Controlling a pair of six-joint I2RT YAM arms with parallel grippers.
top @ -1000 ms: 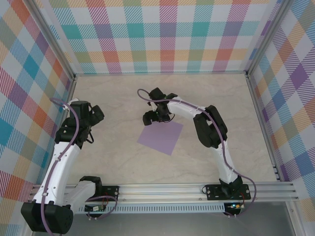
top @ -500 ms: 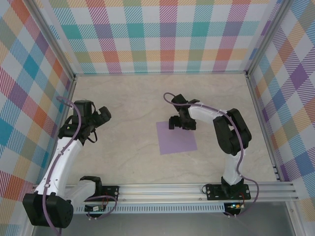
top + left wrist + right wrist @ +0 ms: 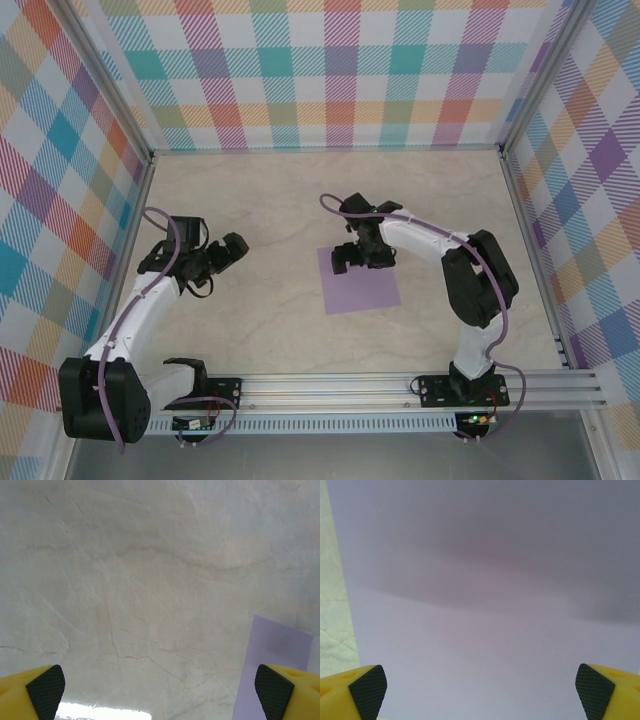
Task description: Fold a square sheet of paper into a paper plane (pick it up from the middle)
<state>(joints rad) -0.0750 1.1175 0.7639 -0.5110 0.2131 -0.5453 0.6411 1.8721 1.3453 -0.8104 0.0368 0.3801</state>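
Observation:
The square sheet of paper (image 3: 362, 289), plain lavender, lies flat on the marble table right of centre. My right gripper (image 3: 356, 258) hovers over the sheet's far-left part, jaws wide open with nothing between them; in the right wrist view the square sheet of paper (image 3: 485, 630) spreads under the open right gripper (image 3: 481, 685), its left edge against the table. My left gripper (image 3: 228, 250) is open over bare table well to the left of the sheet. From the left wrist, the open left gripper (image 3: 159, 687) frames bare marble, with a strip of the sheet (image 3: 272, 650) at lower right.
Checked walls (image 3: 330, 70) enclose the table on three sides. An aluminium rail (image 3: 330, 385) carrying both arm bases runs along the near edge. Bare marble tabletop (image 3: 270, 200) lies between the two grippers and behind the sheet.
The right gripper swung right with the sheet, which slid and turned, then eased back left over it and its jaws widened fully. The left gripper moved right and slightly nearer.

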